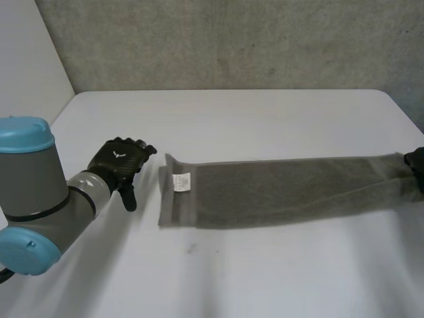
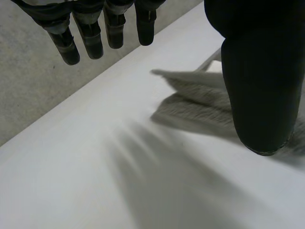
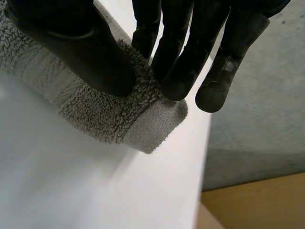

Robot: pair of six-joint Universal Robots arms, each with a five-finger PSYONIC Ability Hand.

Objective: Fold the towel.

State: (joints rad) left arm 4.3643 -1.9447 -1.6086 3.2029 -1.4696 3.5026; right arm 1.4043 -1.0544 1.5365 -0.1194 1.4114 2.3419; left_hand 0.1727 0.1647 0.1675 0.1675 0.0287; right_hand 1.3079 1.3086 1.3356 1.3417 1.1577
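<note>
Two hands, one grey towel [image 1: 285, 189]

Right hand [image 3: 71, 43] pinches the looped terry end between thumb and fingers. Left hand [image 1: 119, 162] hovers spread beside the long strip's other end on the white table [image 1: 232, 119]; its white label [image 1: 181, 181] is unreadable.

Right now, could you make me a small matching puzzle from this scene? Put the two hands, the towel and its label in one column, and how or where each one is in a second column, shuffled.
Column one:
1. left hand
2. right hand
3. towel
4. label

Column two:
A. grey, lying in a long strip across the white table
B. fingers straight, beside the towel's labelled end
C. white, on the towel near one end
D. thumb and fingers pinching the towel's other end

Pairs: 1-B, 2-D, 3-A, 4-C.
</note>
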